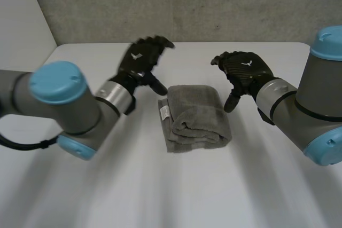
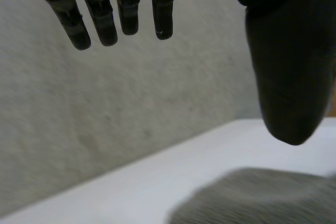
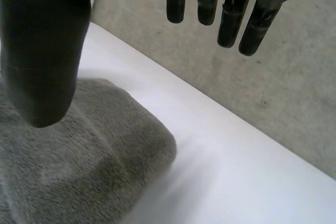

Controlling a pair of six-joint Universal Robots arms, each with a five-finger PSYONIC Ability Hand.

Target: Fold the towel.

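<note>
Looking like a robotics lab, a left arm and a right arm with grey joints and light-blue caps reaching over a white table, a grey wall running behind it, 1 folded grey towel lying between them

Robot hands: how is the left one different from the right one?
The left hand is on the left of the towel, near its far corner. The right hand is on the towel's right side. The left hand's fingers bend loosely to the right, while the right hand's fingers bend loosely to the left, with the thumb pointing down. Both are black, open and hold nothing, and the folded towel lies between them.
</note>
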